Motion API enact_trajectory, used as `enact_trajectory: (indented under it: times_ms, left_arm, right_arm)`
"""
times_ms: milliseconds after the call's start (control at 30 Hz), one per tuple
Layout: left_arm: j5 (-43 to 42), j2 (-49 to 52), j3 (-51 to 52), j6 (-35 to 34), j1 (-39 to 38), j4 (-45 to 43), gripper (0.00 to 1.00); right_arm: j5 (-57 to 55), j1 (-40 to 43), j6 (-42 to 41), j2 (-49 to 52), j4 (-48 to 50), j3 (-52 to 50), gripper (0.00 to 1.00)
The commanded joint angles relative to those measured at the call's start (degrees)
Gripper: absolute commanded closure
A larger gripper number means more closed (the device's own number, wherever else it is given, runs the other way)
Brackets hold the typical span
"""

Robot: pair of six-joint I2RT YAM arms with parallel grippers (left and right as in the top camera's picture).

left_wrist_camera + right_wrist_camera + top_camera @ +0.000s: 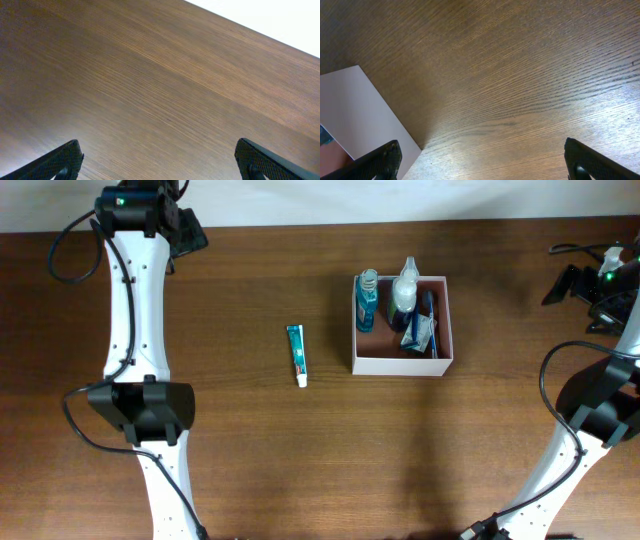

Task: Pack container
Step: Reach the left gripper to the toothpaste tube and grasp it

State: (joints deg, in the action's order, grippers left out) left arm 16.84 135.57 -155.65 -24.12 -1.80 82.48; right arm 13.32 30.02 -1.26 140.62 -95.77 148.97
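Observation:
The container (400,364), a square box with white walls and a reddish-brown inside, sits right of the table's middle. It holds a blue bottle (367,300), a white spray bottle (405,288) and a blue packet (420,332). A teal-and-white toothpaste tube (297,352) lies on the table left of it. My left gripper (159,162) is open and empty at the far left, over bare wood. My right gripper (482,162) is open and empty at the far right; a white wall of the container (360,115) shows at its left.
The brown wooden table (300,450) ends at a white strip along the back. Black cables (565,250) lie by the right arm's end at the far right.

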Motion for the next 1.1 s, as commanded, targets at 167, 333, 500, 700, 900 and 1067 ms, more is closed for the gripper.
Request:
enact_trajectory:
  times_ms: [167, 333, 500, 700, 900, 1067]
  left_arm:
    - [-15.85, 1.55, 0.22, -0.72, -0.48, 9.07, 0.01]
    - [-18.1, 3.52, 1.14, 1.36, -2.27, 14.23, 0.01]
    - [-18.8, 3.61, 3.56, 1.18, -7.06, 14.23, 0.01]
    - [-18.58, 3.63, 4.74, -3.45, -12.24, 14.23, 0.0]
    - [-18.56, 4.28, 8.7, -3.67, -16.76, 13.53, 0.01]
    - [-18.58, 4.44, 14.6, -3.58, -18.97, 9.16, 0.01]
  right_arm:
    - [-0.5, 0.02, 0.33, -0.63, 0.2, -0.31, 0.01]
    - [-0.5, 0.02, 0.33, -0.63, 0.2, -0.31, 0.01]
    - [-0.52, 0.0, 0.33, -0.63, 0.2, -0.31, 0.01]
    - [-0.52, 0.02, 0.33, -0.63, 0.2, -0.31, 0.02]
    - [-0.5, 0.0, 0.33, -0.63, 0.2, -0.31, 0.01]
    - [-0.52, 0.0, 0.33, -0.63, 0.2, -0.31, 0.01]
